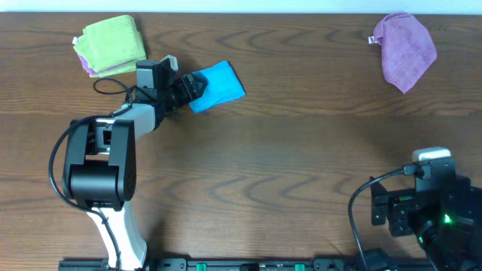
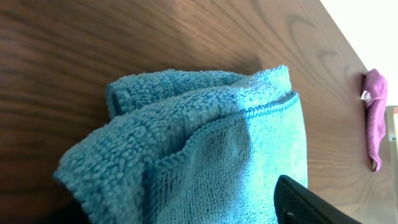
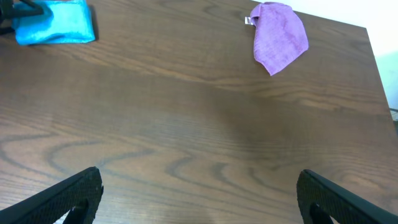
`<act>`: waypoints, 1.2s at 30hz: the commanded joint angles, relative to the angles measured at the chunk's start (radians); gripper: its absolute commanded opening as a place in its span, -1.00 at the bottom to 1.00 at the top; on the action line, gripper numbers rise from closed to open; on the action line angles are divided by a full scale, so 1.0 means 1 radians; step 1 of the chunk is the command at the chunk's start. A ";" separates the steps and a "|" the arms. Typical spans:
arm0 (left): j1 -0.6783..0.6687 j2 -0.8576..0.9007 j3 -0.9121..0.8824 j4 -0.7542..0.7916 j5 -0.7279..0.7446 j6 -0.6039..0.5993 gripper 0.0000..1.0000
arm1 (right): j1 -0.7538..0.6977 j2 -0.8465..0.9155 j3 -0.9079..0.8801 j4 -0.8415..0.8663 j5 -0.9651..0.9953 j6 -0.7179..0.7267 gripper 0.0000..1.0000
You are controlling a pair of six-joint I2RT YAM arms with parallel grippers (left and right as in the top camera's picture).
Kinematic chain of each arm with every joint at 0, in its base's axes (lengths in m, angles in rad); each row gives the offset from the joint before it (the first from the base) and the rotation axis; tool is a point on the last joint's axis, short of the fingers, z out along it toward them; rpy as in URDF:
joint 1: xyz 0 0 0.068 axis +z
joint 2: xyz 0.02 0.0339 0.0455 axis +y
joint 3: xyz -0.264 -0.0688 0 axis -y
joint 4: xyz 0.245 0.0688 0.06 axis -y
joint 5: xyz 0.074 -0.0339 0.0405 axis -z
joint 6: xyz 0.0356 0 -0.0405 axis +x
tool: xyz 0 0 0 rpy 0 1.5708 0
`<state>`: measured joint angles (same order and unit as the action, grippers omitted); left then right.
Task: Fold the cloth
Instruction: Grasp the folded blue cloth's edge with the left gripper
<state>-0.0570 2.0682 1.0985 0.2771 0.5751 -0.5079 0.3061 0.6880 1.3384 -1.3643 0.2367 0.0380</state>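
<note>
The sky-blue cloth [image 1: 218,84] lies folded and bunched on the dark wooden table, left of centre at the back. It fills the left wrist view [image 2: 205,137] and shows small at the top left of the right wrist view [image 3: 53,22]. My left gripper [image 1: 190,88] is at the cloth's left end. Its fingers [image 2: 174,208] are part open with the cloth's thick folds between them. My right gripper [image 3: 199,186] is open and empty over bare table at the front right, far from the cloth.
A lime-green folded cloth [image 1: 113,44] lies at the back left, close behind the left arm. A purple cloth [image 1: 405,49] lies at the back right, also seen in the right wrist view [image 3: 280,34]. The right arm [image 1: 429,203] sits at the front right corner.
</note>
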 commanded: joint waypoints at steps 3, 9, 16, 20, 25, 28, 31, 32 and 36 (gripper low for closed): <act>-0.025 0.119 -0.035 0.009 -0.039 -0.037 0.43 | -0.008 0.005 -0.004 0.003 0.010 0.037 0.98; -0.031 0.171 -0.032 0.076 0.009 -0.064 0.54 | -0.008 0.005 -0.004 0.003 0.010 0.037 0.98; -0.031 0.223 -0.018 0.077 0.119 -0.083 0.54 | -0.008 0.005 -0.004 0.003 0.010 0.056 0.99; -0.031 0.247 -0.018 0.071 0.153 -0.099 0.54 | -0.008 0.005 -0.004 0.004 0.010 0.056 0.99; -0.033 0.266 -0.018 0.063 0.176 -0.101 0.54 | -0.008 0.005 -0.004 0.003 0.010 0.060 0.98; -0.039 0.266 -0.018 0.061 0.170 -0.101 0.53 | -0.008 0.005 -0.004 0.004 0.010 0.063 0.99; -0.050 0.266 -0.018 0.061 0.146 -0.100 0.52 | -0.008 0.005 -0.004 0.004 0.010 0.080 0.98; -0.054 0.266 -0.018 0.061 0.141 -0.099 0.52 | -0.008 0.005 -0.004 0.004 0.010 0.081 0.99; -0.071 0.266 -0.018 0.062 0.119 -0.098 0.44 | -0.008 0.005 -0.004 0.004 0.010 0.081 0.99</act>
<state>-0.0910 2.2013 1.1667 0.4271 0.7986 -0.5777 0.3058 0.6884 1.3384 -1.3640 0.2367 0.0994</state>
